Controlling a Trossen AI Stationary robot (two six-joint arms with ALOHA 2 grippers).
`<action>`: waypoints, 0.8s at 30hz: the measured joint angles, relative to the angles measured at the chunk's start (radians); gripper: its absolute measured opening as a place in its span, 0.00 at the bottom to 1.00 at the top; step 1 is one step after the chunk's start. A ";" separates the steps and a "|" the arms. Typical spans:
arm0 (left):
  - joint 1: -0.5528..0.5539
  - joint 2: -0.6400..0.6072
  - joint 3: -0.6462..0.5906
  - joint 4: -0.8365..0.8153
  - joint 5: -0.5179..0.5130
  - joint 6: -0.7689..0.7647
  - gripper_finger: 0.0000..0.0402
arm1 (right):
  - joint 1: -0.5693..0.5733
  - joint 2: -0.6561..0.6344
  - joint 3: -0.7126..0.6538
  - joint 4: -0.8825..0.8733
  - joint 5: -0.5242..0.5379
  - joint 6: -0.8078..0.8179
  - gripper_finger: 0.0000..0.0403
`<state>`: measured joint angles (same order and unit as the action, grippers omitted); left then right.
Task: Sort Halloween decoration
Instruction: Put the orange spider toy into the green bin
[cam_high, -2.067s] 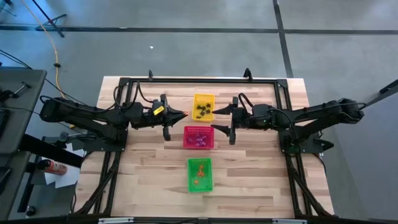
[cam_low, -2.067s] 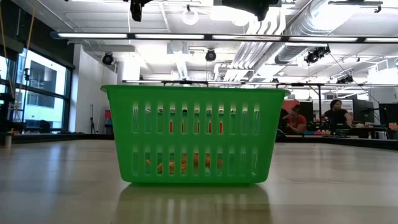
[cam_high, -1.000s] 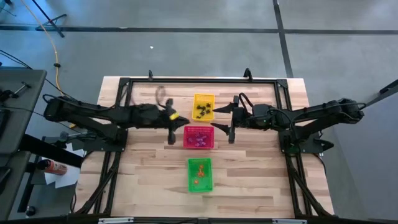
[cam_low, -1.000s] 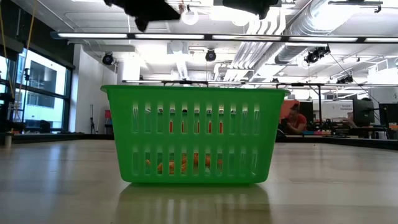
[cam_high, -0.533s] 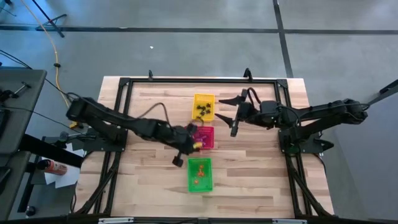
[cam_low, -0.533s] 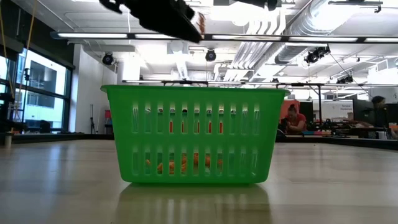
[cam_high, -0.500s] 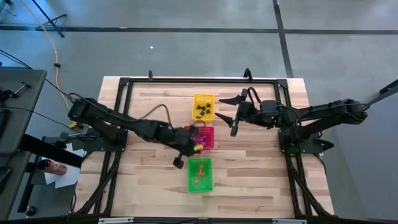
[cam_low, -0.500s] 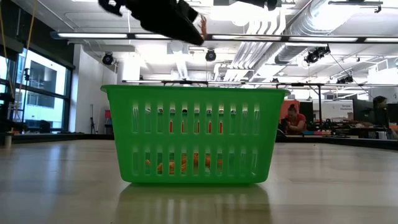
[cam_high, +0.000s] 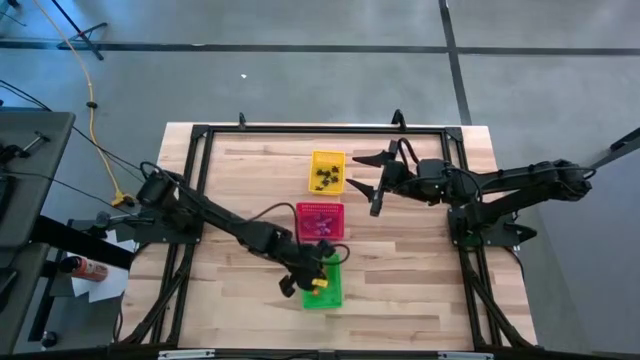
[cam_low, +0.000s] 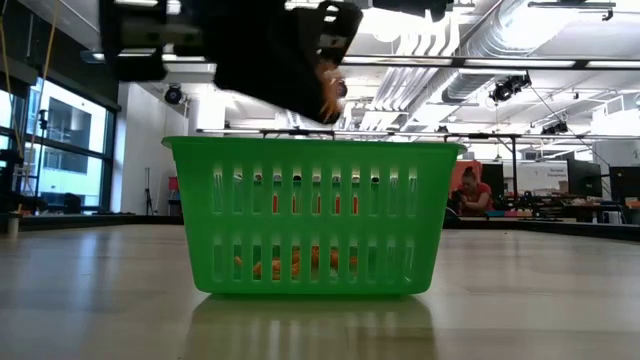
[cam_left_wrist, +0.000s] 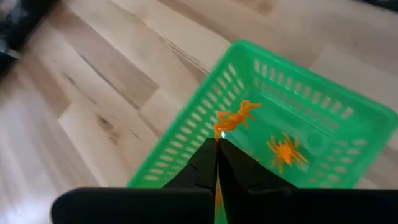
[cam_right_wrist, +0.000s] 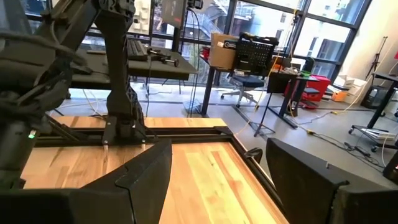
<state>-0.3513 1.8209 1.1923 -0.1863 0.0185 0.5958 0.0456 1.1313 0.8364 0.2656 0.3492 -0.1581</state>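
Green basket (cam_high: 322, 279) sits nearest on the desk (cam_high: 400, 290), with orange trinkets (cam_left_wrist: 285, 151) lying inside on its floor. Left gripper (cam_high: 313, 266) hangs over the basket's left rim, fingers (cam_left_wrist: 208, 163) pinched together on an orange spider trinket (cam_left_wrist: 236, 116) held above the basket's inside; low view shows the gripper (cam_low: 325, 70) just above the basket rim (cam_low: 310, 145). Next back, red basket (cam_high: 320, 219) holds purple-pink trinkets (cam_high: 321, 223). Farthest, yellow basket (cam_high: 327, 171) holds black trinkets (cam_high: 325, 178). 3 baskets run in 1 line down the desk middle. Right gripper (cam_high: 368, 183) waits raised just right of the yellow basket, fingers (cam_right_wrist: 146, 171) spread wide, holding nothing.
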 joint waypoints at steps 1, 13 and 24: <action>-0.004 0.006 -0.001 -0.008 -0.004 0.001 0.00 | 0.000 0.000 0.000 0.000 0.000 0.000 0.64; -0.003 0.097 -0.001 -0.045 -0.012 -0.015 0.00 | 0.000 0.000 0.000 -0.012 0.000 0.055 0.64; -0.004 0.115 -0.001 -0.053 -0.049 -0.015 0.00 | 0.000 0.000 0.000 -0.021 0.000 0.072 0.64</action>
<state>-0.3550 1.9362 1.1912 -0.2396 -0.0307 0.5804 0.0456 1.1316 0.8364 0.2441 0.3492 -0.0864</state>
